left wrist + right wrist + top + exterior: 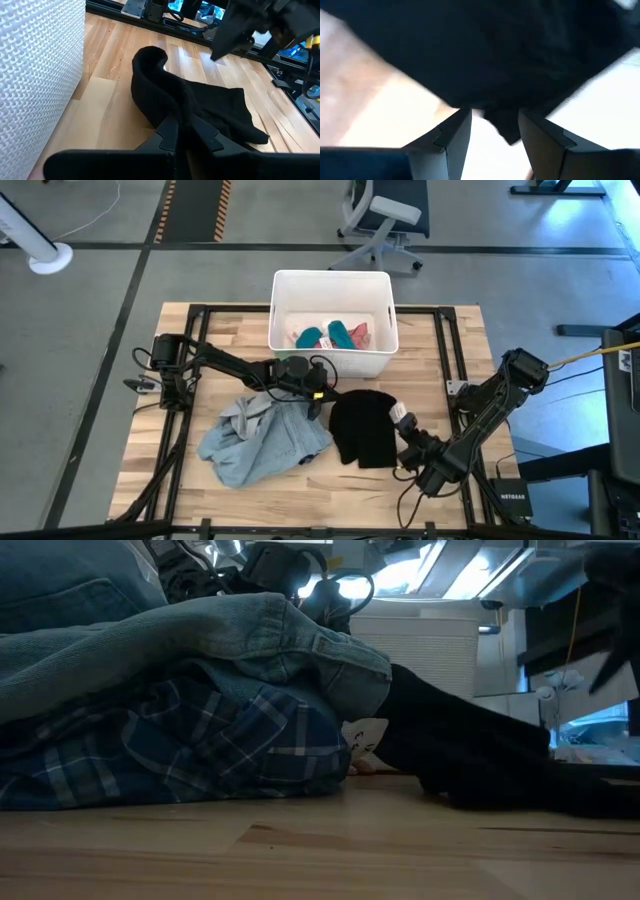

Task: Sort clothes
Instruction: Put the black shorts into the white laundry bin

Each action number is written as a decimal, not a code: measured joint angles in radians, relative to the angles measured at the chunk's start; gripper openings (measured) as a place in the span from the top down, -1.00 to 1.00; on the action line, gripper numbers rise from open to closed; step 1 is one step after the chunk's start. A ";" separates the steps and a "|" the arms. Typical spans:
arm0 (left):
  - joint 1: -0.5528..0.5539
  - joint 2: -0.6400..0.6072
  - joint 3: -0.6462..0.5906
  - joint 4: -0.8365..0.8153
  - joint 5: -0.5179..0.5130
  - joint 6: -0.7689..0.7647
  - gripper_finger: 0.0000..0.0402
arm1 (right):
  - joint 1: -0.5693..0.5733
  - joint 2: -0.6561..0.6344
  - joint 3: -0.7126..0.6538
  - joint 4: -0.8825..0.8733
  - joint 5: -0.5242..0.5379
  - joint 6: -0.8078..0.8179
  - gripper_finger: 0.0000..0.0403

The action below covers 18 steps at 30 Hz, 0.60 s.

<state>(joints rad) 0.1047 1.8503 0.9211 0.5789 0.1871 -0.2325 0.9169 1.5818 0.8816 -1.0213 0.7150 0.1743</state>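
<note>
Two dark arms worked over a slatted wooden worktop (440, 360) where the clothes lay in three places. One grey-blue shirt (262, 438) sprawled at the front left, and in the low view it lay heaped on top of one blue-and-white plaid shirt (180, 745). One black garment (364, 426) was partly lifted just to the right of that heap, in front of a single white bin (332, 284) standing at the back centre. Inside the bin were two teal pieces (338, 334) beside pink fabric (358, 333), and possibly a white piece, though the overhead view was too small to be sure.

The left gripper (318, 392) hung low between the bin's front wall and the black garment, its jaws pressed together on the garment's edge, the bin's textured wall close alongside in its wrist view. The right gripper (403, 420) sat at the black garment's right edge, its jaws set partly apart, with a fold of the dark cloth hanging between the two fingers (451, 136).
</note>
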 joint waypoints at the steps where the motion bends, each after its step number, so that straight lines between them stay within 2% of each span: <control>1: -0.001 0.000 0.000 0.000 0.000 0.000 0.92 | 0.000 0.000 -0.017 0.028 -0.015 -0.002 0.10; 9: -0.005 0.000 0.000 0.000 -0.003 0.004 0.92 | -0.001 0.000 -0.236 0.390 -0.049 -0.073 0.10; 18: -0.005 0.000 0.000 0.000 -0.003 0.026 0.92 | -0.001 0.000 -0.306 0.522 0.042 -0.112 0.10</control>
<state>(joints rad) 0.0998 1.8503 0.9211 0.5789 0.1841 -0.2064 0.9156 1.5818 0.5759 -0.4995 0.7567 0.0620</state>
